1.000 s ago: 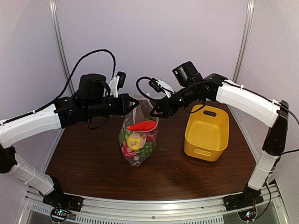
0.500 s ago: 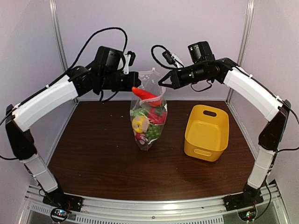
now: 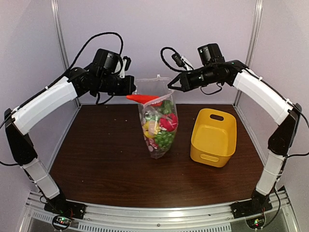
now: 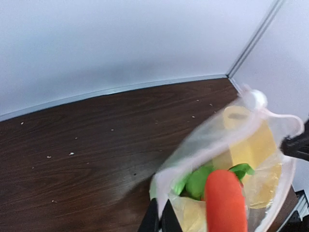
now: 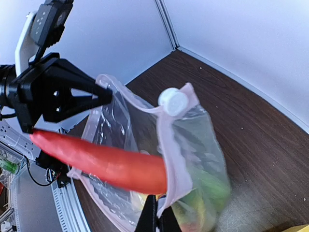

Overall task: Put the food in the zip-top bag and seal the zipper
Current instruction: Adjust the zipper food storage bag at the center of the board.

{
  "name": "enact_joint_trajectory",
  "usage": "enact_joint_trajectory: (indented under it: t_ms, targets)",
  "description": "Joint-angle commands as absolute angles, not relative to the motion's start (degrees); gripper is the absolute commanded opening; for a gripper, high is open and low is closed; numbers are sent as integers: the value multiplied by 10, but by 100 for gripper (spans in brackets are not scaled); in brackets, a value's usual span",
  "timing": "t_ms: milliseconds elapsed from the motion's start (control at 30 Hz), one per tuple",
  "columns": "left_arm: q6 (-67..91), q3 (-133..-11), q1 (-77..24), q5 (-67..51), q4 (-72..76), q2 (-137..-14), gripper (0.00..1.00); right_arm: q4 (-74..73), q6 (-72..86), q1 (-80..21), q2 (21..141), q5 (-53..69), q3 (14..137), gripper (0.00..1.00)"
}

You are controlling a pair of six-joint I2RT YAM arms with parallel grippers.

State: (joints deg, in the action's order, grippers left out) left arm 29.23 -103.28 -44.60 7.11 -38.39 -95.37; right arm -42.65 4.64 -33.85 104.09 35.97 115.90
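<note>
The zip-top bag (image 3: 158,126) hangs upright between both grippers, stuffed with the food (image 3: 161,125) in red, green and yellow. An orange-red carrot (image 3: 142,98) pokes sideways out of its open mouth toward the left arm. My left gripper (image 3: 133,90) is shut on the left end of the rim, and its tips (image 4: 161,218) pinch the plastic beside the carrot (image 4: 225,203). My right gripper (image 3: 170,86) is shut on the right end, pinching the zipper (image 5: 176,159) at the bottom of its wrist view (image 5: 157,215). A white tab (image 5: 173,101) sits at the rim's top.
A yellow basket (image 3: 213,137) stands on the dark wooden table (image 3: 96,164) just right of the bag. Pale walls with metal posts (image 3: 60,38) close in the back and sides. In the right wrist view the left gripper (image 5: 94,96) sits close behind the bag.
Both arms have risen and lifted the bag's mouth, so the bag now hangs upright and slightly further right. The right gripper has shut on the rim. The carrot has tipped out leftward.
</note>
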Motion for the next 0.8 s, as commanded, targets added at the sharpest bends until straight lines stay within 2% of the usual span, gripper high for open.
enact_joint_trajectory:
  t_ms: [0,133,167,200,367,433,567,767]
  targets:
    - [327,-995,-454,14,-337,-911,0,-429,17,-330,1008,342,1131,0]
    - [340,-947,-487,-79,-269,-894,0,-433,8,-332,997,411,1108,17]
    - [345,-931,-488,-87,-255,-889,0,-427,-2,-333,990,415,1095,31]
    - [346,-922,-488,-80,-252,-887,0,-429,-23,-333,984,422,1096,39]
    - [352,-872,-488,-56,-216,-857,0,-479,-129,-348,948,425,1117,56]
    - [352,-865,-488,-51,-213,-854,0,-496,-183,-371,928,428,1102,58]
    - [354,-862,-487,-57,-210,-857,0,-499,-271,-418,888,386,1030,54]
    - [353,-848,-488,-71,-195,-847,0,-445,-236,-428,889,273,969,52]
